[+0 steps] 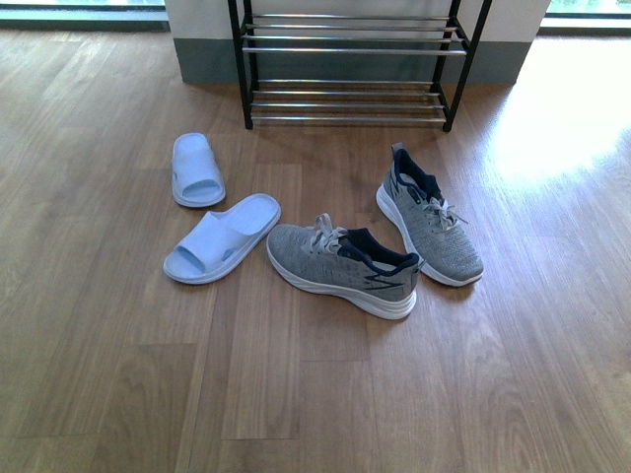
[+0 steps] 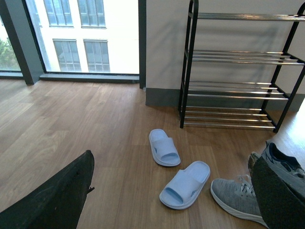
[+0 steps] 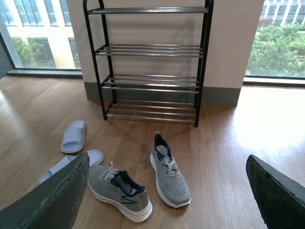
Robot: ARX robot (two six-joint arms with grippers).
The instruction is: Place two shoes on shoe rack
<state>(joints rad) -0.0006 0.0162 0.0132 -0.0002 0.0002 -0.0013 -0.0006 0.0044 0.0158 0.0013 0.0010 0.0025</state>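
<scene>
**Q:** Grippers: how are the left gripper (image 2: pixel 172 160) and right gripper (image 3: pixel 167 157) set?

**R:** Both are seen spread wide, with nothing gripped.

**Q:** What is hidden?

**R:** One of the sneakers (image 1: pixel 341 268) is partly covered by a finger in the left wrist view, and one of the slides (image 1: pixel 222 239) in the right. The rack (image 1: pixel 347 49) is cut off at the top in front.

**Q:** And the arms?

**R:** Only dark fingers (image 3: pixel 52 200) are shown, held above the floor (image 1: pixel 118 374) and aimed at the rack.

**Q:** The shoes?

**R:** All four are laid on the floor before the rack.

Grey sneakers (image 1: pixel 340 264): two. Pale blue slides (image 1: pixel 222 239): two. Shoe rack (image 1: pixel 350 49): one, four tiers (image 3: pixel 151 50).
</scene>
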